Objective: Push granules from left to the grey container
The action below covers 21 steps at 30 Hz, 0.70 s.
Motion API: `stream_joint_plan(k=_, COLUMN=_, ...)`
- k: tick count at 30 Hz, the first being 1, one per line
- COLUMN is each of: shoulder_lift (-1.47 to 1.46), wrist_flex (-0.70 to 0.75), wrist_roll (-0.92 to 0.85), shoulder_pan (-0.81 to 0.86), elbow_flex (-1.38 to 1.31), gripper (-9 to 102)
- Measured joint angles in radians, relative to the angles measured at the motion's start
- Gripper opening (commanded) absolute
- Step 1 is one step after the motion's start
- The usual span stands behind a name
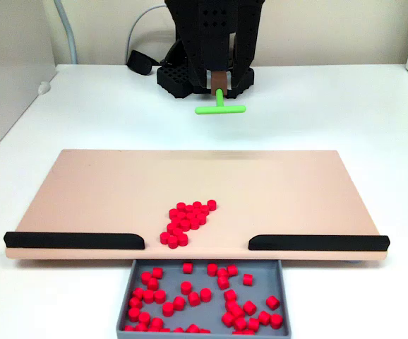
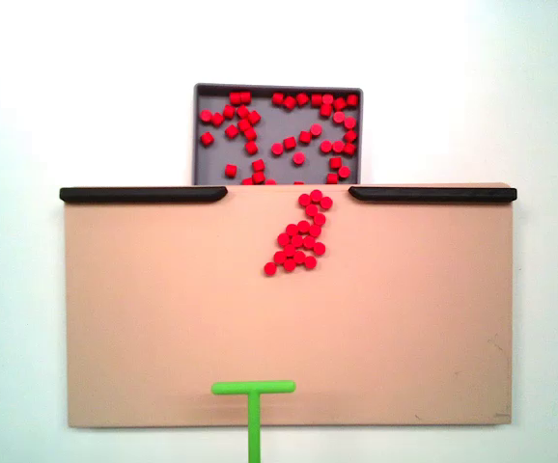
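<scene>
A cluster of red granules [image 1: 188, 222] [image 2: 300, 236] lies mid-board on the pinkish-beige board [image 1: 105, 191] [image 2: 144, 318], reaching toward the gap between the black strips. Many more granules [image 1: 190, 296] [image 2: 289, 125] lie scattered in the grey container [image 1: 260, 272] [image 2: 216, 166], which sits against the board's edge at that gap. My gripper [image 1: 220, 81] is beyond the board's far edge in a fixed view, shut on the stem of the green T-shaped pusher [image 1: 220, 109] [image 2: 253, 388]. The pusher's crossbar is well away from the cluster.
Two black strips [image 1: 73, 241] [image 1: 318, 242] [image 2: 144, 194] [image 2: 432, 194] edge the board on either side of the gap. The arm's black base [image 1: 183, 76] stands behind the board, with a black object and cable [image 1: 139, 61] beside it. White table surrounds the board.
</scene>
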Motion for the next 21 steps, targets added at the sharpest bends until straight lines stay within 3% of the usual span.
stream_joint_plan(k=21, shoulder_lift=0.031, wrist_flex=0.005, wrist_roll=-0.063, shoulder_pan=0.041, elbow_flex=0.000, gripper=0)
